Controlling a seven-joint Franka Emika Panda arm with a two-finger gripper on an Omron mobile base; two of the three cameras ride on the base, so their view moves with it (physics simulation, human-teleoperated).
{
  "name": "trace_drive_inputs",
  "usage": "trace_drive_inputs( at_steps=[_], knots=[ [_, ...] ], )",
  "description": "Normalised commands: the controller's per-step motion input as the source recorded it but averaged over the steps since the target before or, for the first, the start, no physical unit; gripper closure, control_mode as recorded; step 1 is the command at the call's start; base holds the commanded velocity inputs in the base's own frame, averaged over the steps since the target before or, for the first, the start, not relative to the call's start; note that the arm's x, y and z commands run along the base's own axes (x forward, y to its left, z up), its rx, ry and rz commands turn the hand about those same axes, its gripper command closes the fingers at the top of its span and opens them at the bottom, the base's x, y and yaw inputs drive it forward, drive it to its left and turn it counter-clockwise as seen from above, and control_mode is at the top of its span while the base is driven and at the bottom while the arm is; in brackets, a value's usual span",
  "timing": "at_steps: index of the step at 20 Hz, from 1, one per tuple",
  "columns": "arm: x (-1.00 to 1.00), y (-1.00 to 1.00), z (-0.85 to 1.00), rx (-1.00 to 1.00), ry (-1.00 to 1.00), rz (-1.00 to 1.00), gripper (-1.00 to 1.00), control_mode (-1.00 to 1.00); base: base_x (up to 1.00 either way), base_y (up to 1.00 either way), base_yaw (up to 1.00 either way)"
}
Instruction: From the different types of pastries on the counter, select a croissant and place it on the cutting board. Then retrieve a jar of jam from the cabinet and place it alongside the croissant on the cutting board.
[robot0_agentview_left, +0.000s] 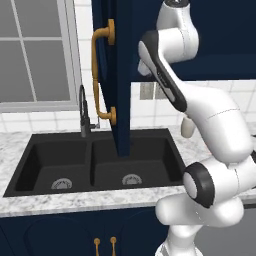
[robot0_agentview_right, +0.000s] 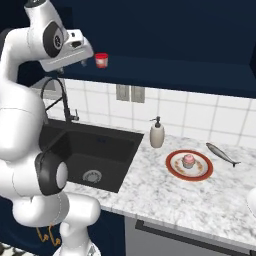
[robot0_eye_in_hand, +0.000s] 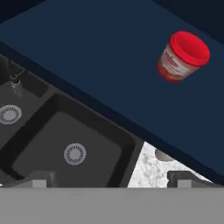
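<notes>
1. jar of jam (robot0_eye_in_hand: 183, 57) stands on the cabinet (robot0_agentview_right: 165, 70) shelf around the middle of its depth.
2. looks small, rigid, probably light and smooth; best gripped around its sides below the lid.
3. gripper (robot0_agentview_right: 90, 53) beside it, fingers apart, empty.

My white arm reaches up to the open navy cabinet (robot0_agentview_left: 120, 75) shelf; a white round object (robot0_agentview_right: 252, 200) is cut off at right.

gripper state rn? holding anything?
End effector: open, holding nothing. Its fingertips sit wide apart in the hand view, and the jar of jam stands untouched on the cabinet shelf ahead.
</notes>
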Motion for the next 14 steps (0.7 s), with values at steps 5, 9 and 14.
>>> trace_drive_inputs(
  at_steps=[5,9,14],
  knots=[
    [0.57,0.00,0.03,0.00,-0.10,-0.33,-1.00,-1.00,0.00,0.00,0.00],
    [0.30,-0.01,0.47,0.00,-0.21,-0.24,-1.00,-1.00,0.00,0.00,0.00],
    [0.21,-0.20,0.45,0.03,-0.03,-0.11,-1.00,-1.00,0.00,0.00,0.00]
  ],
)
